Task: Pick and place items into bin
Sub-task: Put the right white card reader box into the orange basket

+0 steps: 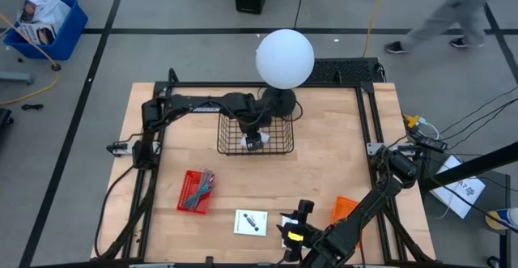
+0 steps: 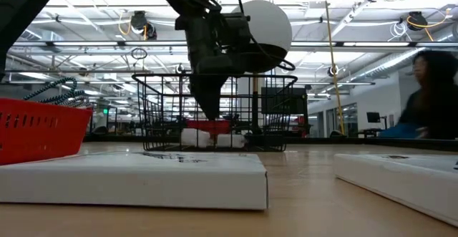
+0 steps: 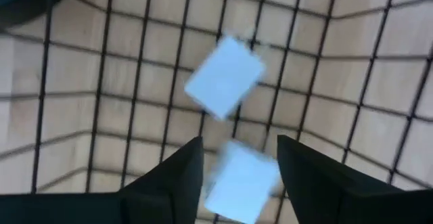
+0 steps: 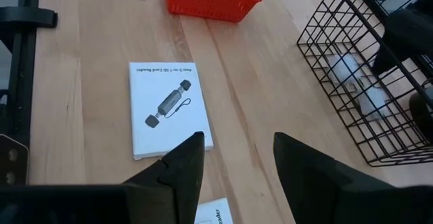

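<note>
Left gripper (image 1: 254,141) down inside the wire bin (image 1: 229,142), fingers parted around, maybe not gripping, one small white block (image 3: 241,182), a second white block (image 3: 224,77) lying just beyond on the bin floor. Judged two items delivered, more to go. Still out on the table (image 1: 324,155): a white card box (image 1: 250,222) at six o'clock from the bin, another box under the right gripper (image 1: 293,234), which waits open and empty at five o'clock. Red tray (image 1: 195,191) of cables at seven o'clock, orange piece (image 1: 343,209) at four. White globe (image 1: 285,57) overhanging the bin's far rim.
</note>
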You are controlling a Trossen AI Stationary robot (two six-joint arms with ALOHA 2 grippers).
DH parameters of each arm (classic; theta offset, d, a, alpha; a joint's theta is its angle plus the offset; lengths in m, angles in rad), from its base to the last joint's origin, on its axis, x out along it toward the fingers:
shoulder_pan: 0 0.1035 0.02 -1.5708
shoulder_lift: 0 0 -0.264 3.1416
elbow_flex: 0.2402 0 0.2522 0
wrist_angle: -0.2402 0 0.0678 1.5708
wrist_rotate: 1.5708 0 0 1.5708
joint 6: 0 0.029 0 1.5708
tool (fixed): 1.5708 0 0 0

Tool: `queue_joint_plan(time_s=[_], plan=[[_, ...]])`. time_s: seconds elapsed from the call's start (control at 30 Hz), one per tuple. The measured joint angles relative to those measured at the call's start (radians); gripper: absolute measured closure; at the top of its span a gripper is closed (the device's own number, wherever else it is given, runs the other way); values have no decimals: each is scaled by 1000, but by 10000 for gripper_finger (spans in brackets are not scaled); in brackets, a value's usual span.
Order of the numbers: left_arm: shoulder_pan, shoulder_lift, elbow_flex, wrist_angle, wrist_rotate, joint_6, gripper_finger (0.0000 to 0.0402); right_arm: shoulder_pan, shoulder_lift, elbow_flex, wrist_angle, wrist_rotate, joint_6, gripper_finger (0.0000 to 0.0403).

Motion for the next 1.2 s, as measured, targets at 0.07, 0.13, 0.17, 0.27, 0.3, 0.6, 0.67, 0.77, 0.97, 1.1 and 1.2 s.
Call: queue_joint_plan(time_s=[0.07, 0.13, 0.17, 0.27, 0.3, 0.6, 0.67, 0.77, 0.97, 1.1, 1.2], plan=[[0, 7, 0, 7, -1, -5, 232, 0, 0, 0, 4, 0, 0, 234], [1, 18, 0, 8, -3, -9, 251, 0, 0, 0, 4, 0, 0, 234], [2, 21, 0, 13, -4, -9, 260, 0, 0, 0, 5, 0, 0, 234], [2, 18, 0, -7, -6, -13, 282, 0, 0, 0, 5, 0, -1, 234], [2, 16, 0, -8, -6, -12, 288, 0, 0, 0, 5, 0, -4, 234], [-26, -76, -1, -82, -5, 27, 304, -4, 0, -1, 14, 6, -8, 234], [-34, -122, -1, -76, -5, 23, 305, -8, 0, -1, 15, 11, -13, 234], [-50, -210, -1, -73, -5, -6, 305, -10, 0, -1, 22, 28, -29, 234], [-114, -380, -1, -72, -4, -71, 305, -15, 0, -1, 28, 27, -41, 234], [-183, -475, 0, -54, -5, -138, 305, -14, -1, -1, 27, 25, -63, 234], [-263, -516, 0, -54, -5, -180, 305, -14, 0, -1, 28, 25, -56, 234]])
